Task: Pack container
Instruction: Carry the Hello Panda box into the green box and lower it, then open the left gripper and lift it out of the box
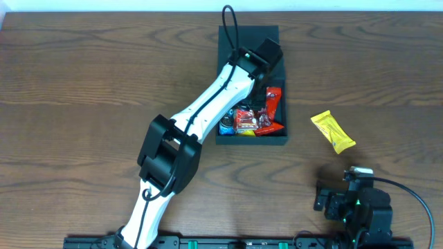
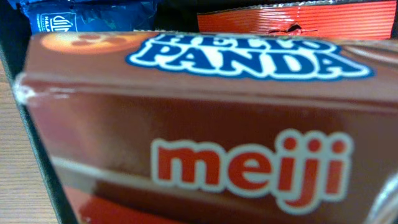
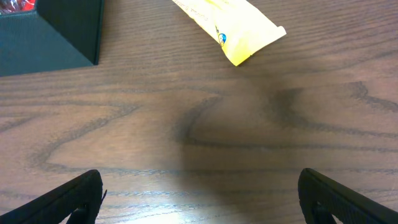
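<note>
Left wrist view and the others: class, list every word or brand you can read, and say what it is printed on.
"meiji": side of the brown box.
"PANDA": top of the same box; the word above it is too blurred.
Blue packet: white emblem, unreadable.
Yellow packet: print too small.

The left arm (image 1: 208, 104) stretches diagonally forward, wrist bent downward (its fingers hidden from view). The right arm (image 1: 356, 207) sits folded low, the right gripper (image 3: 199, 186) spread wide, nothing between its fingers.

Brown snack box (image 2: 205, 124): "meiji" on side, "PANDA" on top
</note>
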`<state>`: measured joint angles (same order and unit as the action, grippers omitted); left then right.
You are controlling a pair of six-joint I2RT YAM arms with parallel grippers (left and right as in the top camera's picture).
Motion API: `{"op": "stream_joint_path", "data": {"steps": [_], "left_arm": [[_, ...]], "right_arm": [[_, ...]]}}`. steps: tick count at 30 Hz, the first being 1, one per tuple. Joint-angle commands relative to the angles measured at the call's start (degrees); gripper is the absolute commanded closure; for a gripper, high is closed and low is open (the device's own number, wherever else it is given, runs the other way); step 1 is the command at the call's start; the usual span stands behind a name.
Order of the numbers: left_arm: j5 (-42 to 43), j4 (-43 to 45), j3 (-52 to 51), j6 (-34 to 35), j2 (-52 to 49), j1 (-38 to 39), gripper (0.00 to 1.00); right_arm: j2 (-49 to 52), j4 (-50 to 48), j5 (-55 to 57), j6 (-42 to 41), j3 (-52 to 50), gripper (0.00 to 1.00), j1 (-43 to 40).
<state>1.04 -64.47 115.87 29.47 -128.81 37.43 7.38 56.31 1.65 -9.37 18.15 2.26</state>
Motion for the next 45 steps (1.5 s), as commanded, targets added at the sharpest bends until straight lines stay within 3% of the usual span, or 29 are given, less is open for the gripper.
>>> {"op": "stream_joint_path", "data": {"steps": [1,7,20,25,32,38,45], "left_arm": [[0.5,-0.2,1.5,-1.2,-1.1,-0.7,0.55],[0.5,-0.2,1.5,-1.2,-1.1,-0.8,0.32],[0.5,-3.1,6.3,-1.2,-0.2,-0.3,0.14],[0.5,-4.8,10.0,-1.2,1.2,0.5,0.02],[0.4,-7.1,10.3,-1.2,2.0,0.6,0.05],[-8.6,-12.9,10.3,5.4,2.6,0.9,0.04],[-10.3,-13.5,10.3,5.8,4.2,1.2,0.05]], "right_arm": [[-0.2,0.2,-0.2,0.9,-0.1,0.01,-0.3],[-0.2,0.2,-0.2,0.9,-0.1,0.01,-0.3],[-0.2,0.2,-0.2,0.9,-0.1,0.01,-0.3],[-0.2,0.2,-0.2,0.9,-0.1,0.01,-0.3],[-0.2,0.2,-0.2,0.9,-0.1,0.01,-0.3],[-0.2,0.2,-0.2,0.9,-0.1,0.01,-0.3],[-0.2,0.2,-0.2,0.9,-0.1,0.01,-0.3]]}}
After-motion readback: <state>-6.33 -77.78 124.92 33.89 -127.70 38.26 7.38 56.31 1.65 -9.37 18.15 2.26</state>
